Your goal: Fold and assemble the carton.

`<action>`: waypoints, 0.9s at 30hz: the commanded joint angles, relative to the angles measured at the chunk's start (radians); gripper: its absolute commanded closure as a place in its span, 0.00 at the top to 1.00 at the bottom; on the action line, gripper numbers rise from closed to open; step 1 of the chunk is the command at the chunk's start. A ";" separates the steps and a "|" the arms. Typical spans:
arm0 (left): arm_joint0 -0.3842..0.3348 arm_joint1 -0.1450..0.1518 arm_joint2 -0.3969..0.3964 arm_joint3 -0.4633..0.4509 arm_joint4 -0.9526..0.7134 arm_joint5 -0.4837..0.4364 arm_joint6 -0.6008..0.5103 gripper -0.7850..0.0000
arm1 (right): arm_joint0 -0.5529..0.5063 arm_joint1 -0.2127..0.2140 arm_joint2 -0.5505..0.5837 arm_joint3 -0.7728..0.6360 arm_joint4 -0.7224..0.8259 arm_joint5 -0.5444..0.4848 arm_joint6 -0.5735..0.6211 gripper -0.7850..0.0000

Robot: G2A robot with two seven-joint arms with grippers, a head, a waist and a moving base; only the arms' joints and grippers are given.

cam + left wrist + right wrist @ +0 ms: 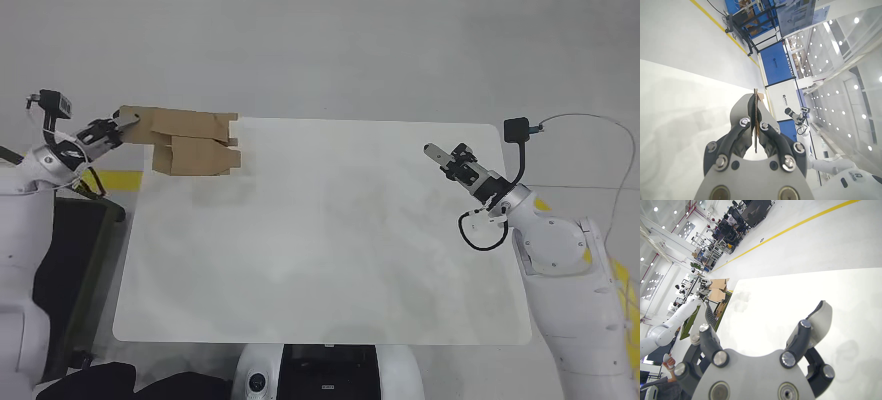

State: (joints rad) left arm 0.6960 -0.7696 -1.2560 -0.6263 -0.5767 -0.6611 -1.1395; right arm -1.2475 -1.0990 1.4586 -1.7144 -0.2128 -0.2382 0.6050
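One flattened carton [190, 140] juts past the table's [320, 260] ten-o'clock corner in the top view, pinched by the left gripper [118, 127]. Left wrist view: jaws clamped on its thin edge. Right wrist view: right gripper [763, 306] gaping, empty. Light, stiffish board, probably; grip panel edges.

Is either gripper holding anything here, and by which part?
The left gripper is shut on the flat brown cardboard carton, pinching the thin edge at its end. The right gripper is open and holds nothing.
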 commanded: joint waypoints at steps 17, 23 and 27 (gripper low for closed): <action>-0.085 -0.133 0.244 -0.244 -0.026 0.029 -0.049 0.00 | 0.000 0.000 0.000 0.000 0.000 0.000 0.000 1.00; -0.089 -0.163 0.308 -0.284 -0.039 0.044 -0.064 0.00 | 0.000 0.000 0.000 0.000 0.000 0.000 0.000 1.00; -0.093 -0.181 0.346 -0.297 -0.034 0.048 -0.068 0.00 | 0.000 0.000 0.000 0.000 0.000 0.000 0.000 1.00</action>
State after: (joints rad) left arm 0.6051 -0.9465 -0.9187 -0.9214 -0.6097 -0.6143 -1.2059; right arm -1.2475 -1.0990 1.4586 -1.7144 -0.2128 -0.2382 0.6050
